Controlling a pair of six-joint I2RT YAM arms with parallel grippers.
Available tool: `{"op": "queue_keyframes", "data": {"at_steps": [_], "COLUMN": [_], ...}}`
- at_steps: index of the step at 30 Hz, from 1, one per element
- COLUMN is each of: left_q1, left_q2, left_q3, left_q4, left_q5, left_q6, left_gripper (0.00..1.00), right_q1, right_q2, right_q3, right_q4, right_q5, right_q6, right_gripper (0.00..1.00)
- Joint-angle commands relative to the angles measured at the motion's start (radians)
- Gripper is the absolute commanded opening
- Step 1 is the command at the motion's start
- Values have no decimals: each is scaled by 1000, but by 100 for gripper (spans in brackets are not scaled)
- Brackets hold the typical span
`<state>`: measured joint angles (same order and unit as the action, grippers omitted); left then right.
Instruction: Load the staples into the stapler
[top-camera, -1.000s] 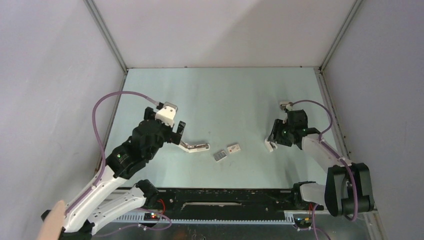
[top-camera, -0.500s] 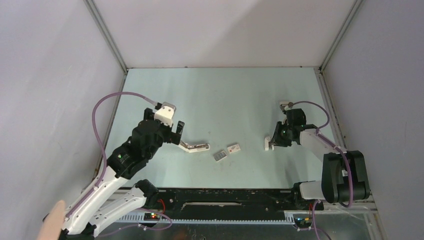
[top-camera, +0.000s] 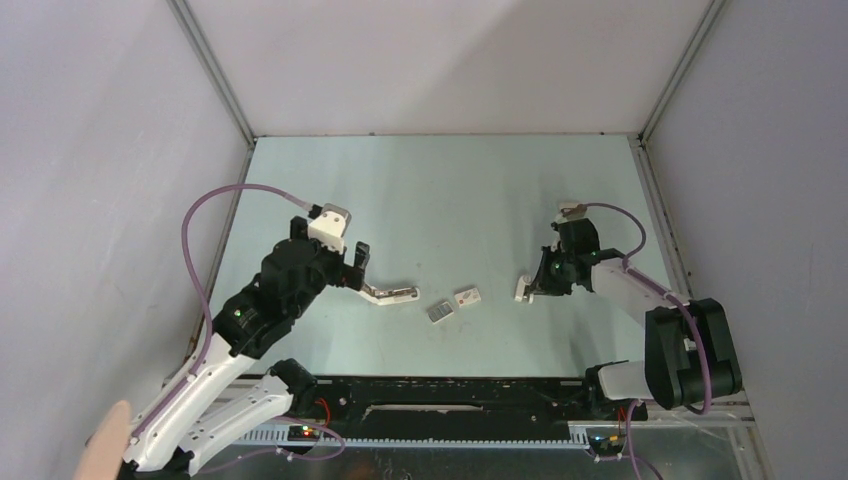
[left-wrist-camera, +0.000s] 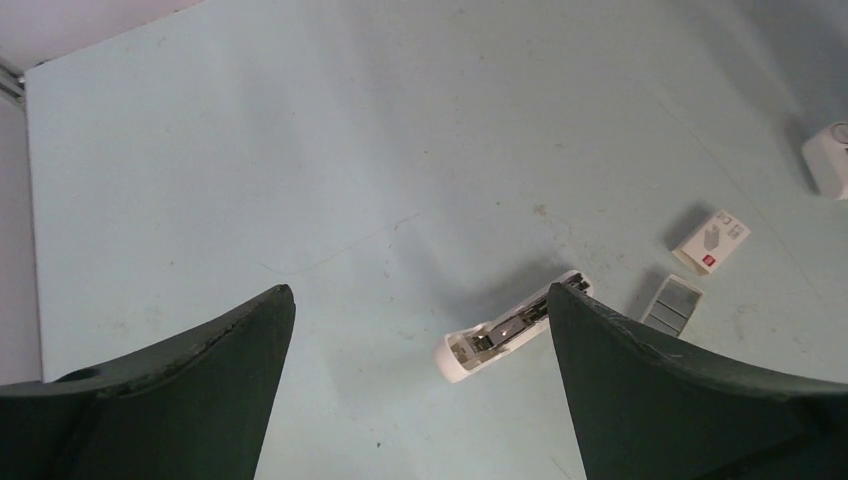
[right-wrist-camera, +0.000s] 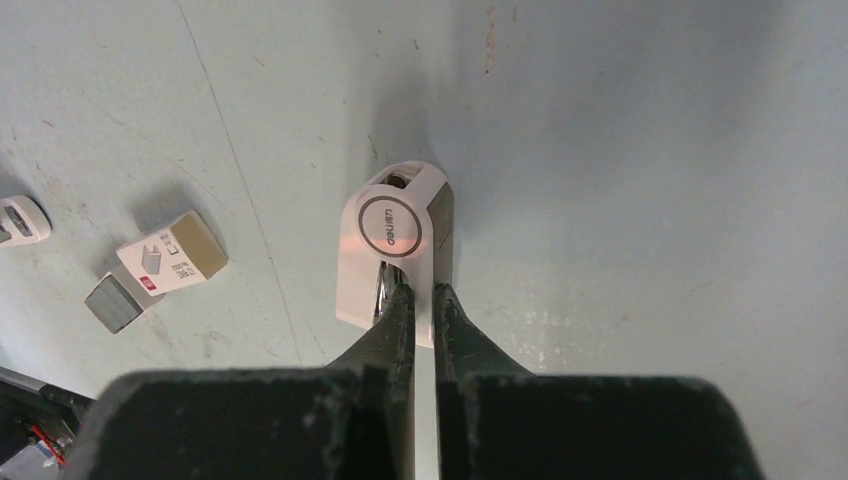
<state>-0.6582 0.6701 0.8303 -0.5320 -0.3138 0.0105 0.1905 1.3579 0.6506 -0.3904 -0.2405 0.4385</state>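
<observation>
1. Right hand (right-wrist-camera: 420, 292) has just clamped on the white stapler piece (right-wrist-camera: 392, 235), a little right of the counter's (top-camera: 450, 190) middle.
2. Left hand (left-wrist-camera: 418, 300) gapes wide.
3. Staples (top-camera: 439, 312) lie mid-counter, untouched: loading not begun.

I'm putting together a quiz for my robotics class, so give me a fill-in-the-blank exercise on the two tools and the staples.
The left tool stands wide ___, holding nothing.
The right tool is ___ on the white logo piece.
The staples are a small ___ block beside the printed box.
Missing words: open; shut; grey.
</observation>
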Motion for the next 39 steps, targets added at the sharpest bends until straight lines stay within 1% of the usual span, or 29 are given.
{"op": "queue_keyframes", "data": {"at_steps": [1,8,12,15,17,19,24,26,32,39], "left_q1": [10,10,8,3,-15,-39,-120,-138,-157,-170], "left_q2": [2,33,84,139,168,189,241,265,343,411], "left_q3": [20,27,0,-17,-34,-53,-111,-133,-169,-184], "left_q4": [55,123,221,291,344,397,539,619,734,807], "left_q5": [68,172,274,354,377,379,331,333,371,405], "left_q6": [-87,-301,-408,-476,-510,-531,-551,-573,-628,-641], "left_gripper": [100,100,100,96,95,94,92,90,82,67], "right_q1": [49,171,250,318,361,399,494,532,607,641], "right_q2": [-11,-133,-210,-257,-277,-291,-314,-321,-330,-325], "right_q3": [7,7,7,7,7,7,7,7,7,7], "right_q4": [19,89,164,241,289,333,438,465,523,572], "right_q5": [23,71,113,143,164,187,254,288,349,342], "right_q6": [31,100,149,178,191,208,231,230,209,194], "right_gripper": [0,0,0,0,0,0,0,0,0,0]}}
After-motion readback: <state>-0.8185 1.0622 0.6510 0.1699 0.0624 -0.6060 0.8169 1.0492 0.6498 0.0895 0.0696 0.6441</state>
